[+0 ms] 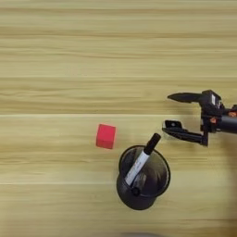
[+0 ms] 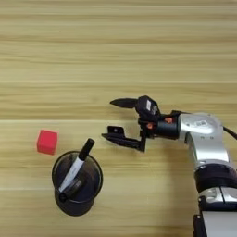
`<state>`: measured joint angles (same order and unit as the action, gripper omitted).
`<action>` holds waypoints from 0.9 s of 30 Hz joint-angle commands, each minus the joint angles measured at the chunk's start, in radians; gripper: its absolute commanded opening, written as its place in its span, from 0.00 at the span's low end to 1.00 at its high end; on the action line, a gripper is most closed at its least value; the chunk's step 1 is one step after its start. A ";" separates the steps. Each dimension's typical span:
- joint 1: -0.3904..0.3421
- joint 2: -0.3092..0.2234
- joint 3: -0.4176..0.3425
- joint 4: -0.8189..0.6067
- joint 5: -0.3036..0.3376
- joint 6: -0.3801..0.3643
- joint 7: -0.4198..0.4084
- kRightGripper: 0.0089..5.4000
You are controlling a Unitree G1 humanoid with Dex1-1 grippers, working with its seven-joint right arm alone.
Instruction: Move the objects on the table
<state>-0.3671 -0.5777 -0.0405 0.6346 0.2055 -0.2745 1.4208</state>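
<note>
The cup point(image 1: 143, 178) is sitting nearest the camera, close to the table's point(image 1: 55, 55) near edge, w/ a marker point(image 1: 141, 160) leaning inside it, black cap poking up over the rim toward the far right. No white cube is showing in either view.

Going left to right: the red cube point(image 1: 106, 136) is lying just left of the cup and a bit farther back, apart from it, near the table's middle. Then the cup w/ marker. Then the gripper point(image 2: 111, 119), coming in from the right edge on the silver forearm point(image 2: 201, 134), fingers spread wide apart and gripping nothing, tips pointing left.

Step in hand, by my read: the arm is lining up on something; can't tell which thing. To do it well: keep the fingers apart, stay level, and keep behind the cup's rim, not over it, so the lower finger point(image 2: 121, 138) isn't clipping the marker cap, which is sitting just left of that fingertip.

Cube vs gripper: well to the left of the fingertips, roughly in line w/ the lower finger, the marker cap lying between them.
</note>
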 commanded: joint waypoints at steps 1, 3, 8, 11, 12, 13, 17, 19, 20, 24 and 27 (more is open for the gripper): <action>-0.059 -0.047 0.002 0.021 -0.035 -0.048 -0.048 1.00; -0.064 -0.044 0.007 0.043 -0.049 -0.060 -0.055 1.00; -0.071 -0.045 0.024 0.086 -0.090 -0.100 -0.076 1.00; -0.077 -0.045 0.037 0.116 -0.118 -0.125 -0.096 1.00; -0.079 -0.043 0.039 0.123 -0.121 -0.130 -0.098 1.00; -0.081 -0.042 0.040 0.131 -0.124 -0.135 -0.100 1.00; -0.084 -0.033 0.047 0.146 -0.132 -0.149 -0.104 1.00; -0.082 -0.029 0.049 0.147 -0.131 -0.151 -0.101 1.00; -0.082 -0.028 0.049 0.148 -0.132 -0.151 -0.102 1.00; -0.080 -0.023 0.048 0.142 -0.119 -0.140 -0.092 0.93; -0.078 -0.023 0.050 0.137 -0.118 -0.139 -0.085 0.88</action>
<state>-0.3775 -0.5707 0.0243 0.8194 0.0668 -0.4062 1.3637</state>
